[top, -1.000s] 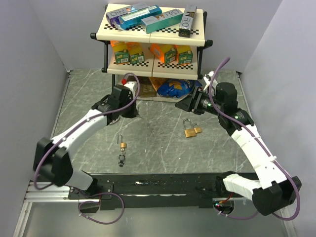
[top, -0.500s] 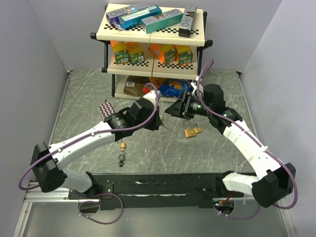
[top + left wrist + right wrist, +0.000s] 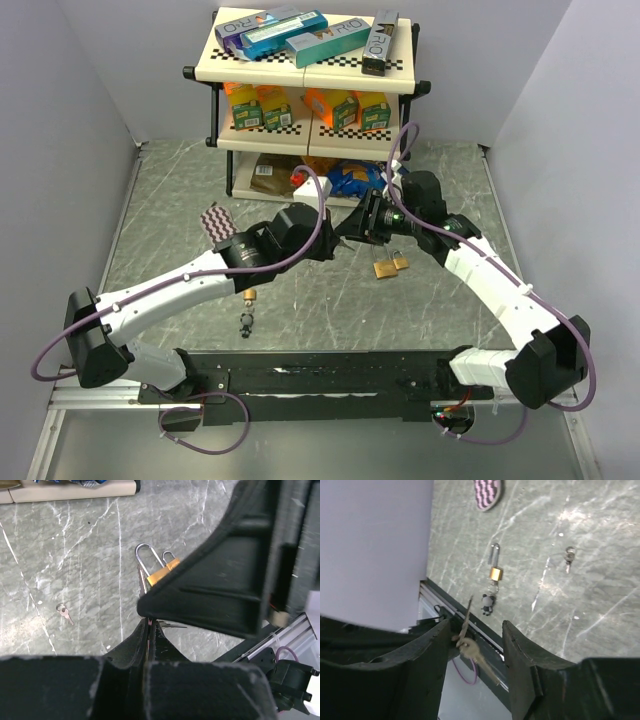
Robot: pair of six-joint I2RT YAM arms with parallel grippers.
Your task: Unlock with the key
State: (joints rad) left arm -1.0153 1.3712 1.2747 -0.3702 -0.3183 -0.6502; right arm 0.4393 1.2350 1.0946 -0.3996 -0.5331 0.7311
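My left gripper is shut on a small bunch of keys and holds it above the table's middle; in the left wrist view the fingers are pressed together, with a key blade sticking out past the tips. My right gripper is open, with its jaws either side of the hanging keys and not touching them. Two brass padlocks lie together just right of the grippers, also seen in the left wrist view. A small brass padlock with a panda charm lies at front left.
A three-tier shelf with boxes and snack bags stands at the back. A pink wavy card lies left of centre. A loose small key lies on the table. A black rail runs along the near edge.
My left arm swung from the back left to the centre, uncovering the pink card. My right gripper moved left and met it, so the keys now hang between its open jaws.
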